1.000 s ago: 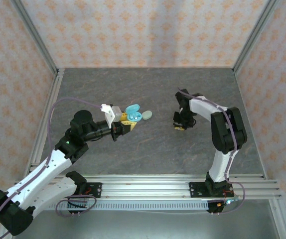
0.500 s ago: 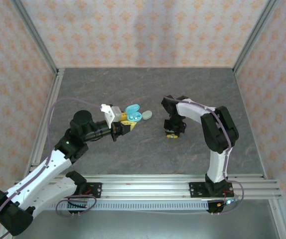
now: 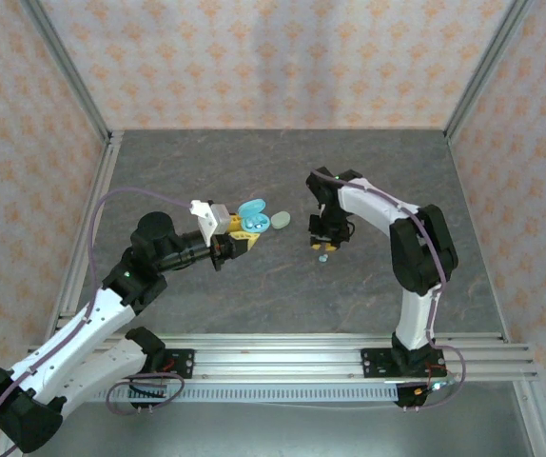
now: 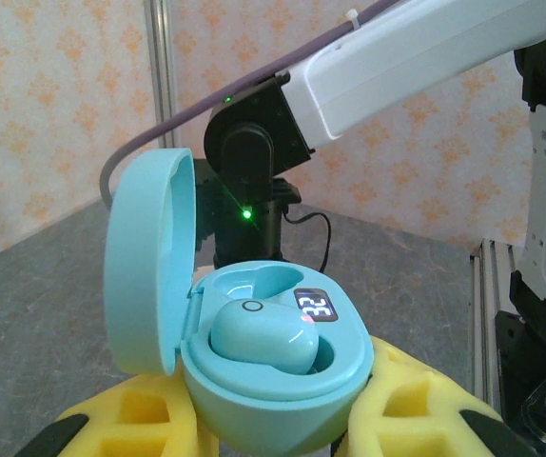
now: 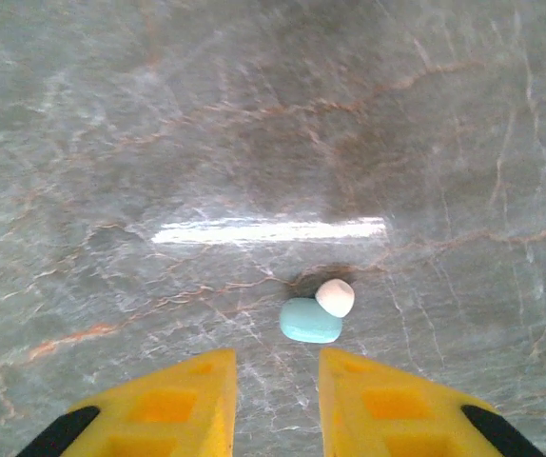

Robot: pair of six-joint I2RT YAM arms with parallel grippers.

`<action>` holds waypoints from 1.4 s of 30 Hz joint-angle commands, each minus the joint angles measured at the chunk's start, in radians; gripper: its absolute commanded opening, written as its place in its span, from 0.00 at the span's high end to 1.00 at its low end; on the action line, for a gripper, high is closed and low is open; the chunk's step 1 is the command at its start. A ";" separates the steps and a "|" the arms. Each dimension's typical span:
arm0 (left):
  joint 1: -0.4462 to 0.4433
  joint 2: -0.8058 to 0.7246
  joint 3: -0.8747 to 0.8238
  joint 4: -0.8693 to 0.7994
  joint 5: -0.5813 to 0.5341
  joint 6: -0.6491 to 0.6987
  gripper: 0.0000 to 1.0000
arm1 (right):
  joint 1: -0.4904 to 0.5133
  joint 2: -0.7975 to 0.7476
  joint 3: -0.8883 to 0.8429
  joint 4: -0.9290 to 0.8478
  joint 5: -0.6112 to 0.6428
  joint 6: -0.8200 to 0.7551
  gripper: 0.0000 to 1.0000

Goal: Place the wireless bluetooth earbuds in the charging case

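Right of the charging case (image 4: 275,376) (clamped in left claw (image 4: 273,424)), right claw (image 5: 276,386) gapes narrowly over one earbud.

Bright, perhaps overhead; glare on table (image 5: 268,230)

Open teal case (image 3: 252,211) in left gripper (image 3: 242,237); earbud (image 3: 322,257) just beside right gripper (image 3: 323,244)

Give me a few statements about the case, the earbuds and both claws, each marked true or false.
1. The left claw holds the charging case with its lid open. True.
2. The case is empty. False: a seated earbud rests inside.
3. The right claw grips an earbud. False: its jaws stand apart, and the loose earbud lies on the table ahead of them.
4. The case's display is lit. True.
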State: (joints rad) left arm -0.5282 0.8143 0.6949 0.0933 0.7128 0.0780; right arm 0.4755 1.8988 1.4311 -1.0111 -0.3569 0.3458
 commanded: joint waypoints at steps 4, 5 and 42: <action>-0.004 -0.019 0.026 0.003 -0.006 0.012 0.91 | -0.053 0.080 0.056 -0.004 -0.015 -0.064 0.81; -0.005 -0.022 0.025 0.000 -0.006 0.012 0.91 | -0.057 0.095 0.061 0.001 -0.016 -0.069 0.82; -0.007 -0.028 0.033 -0.005 -0.003 0.011 0.91 | -0.065 -0.047 -0.198 0.033 -0.021 -0.025 0.85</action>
State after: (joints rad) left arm -0.5285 0.8009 0.6949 0.0715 0.7128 0.0803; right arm 0.4030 1.8904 1.2427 -0.9302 -0.4004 0.2989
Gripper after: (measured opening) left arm 0.272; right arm 0.146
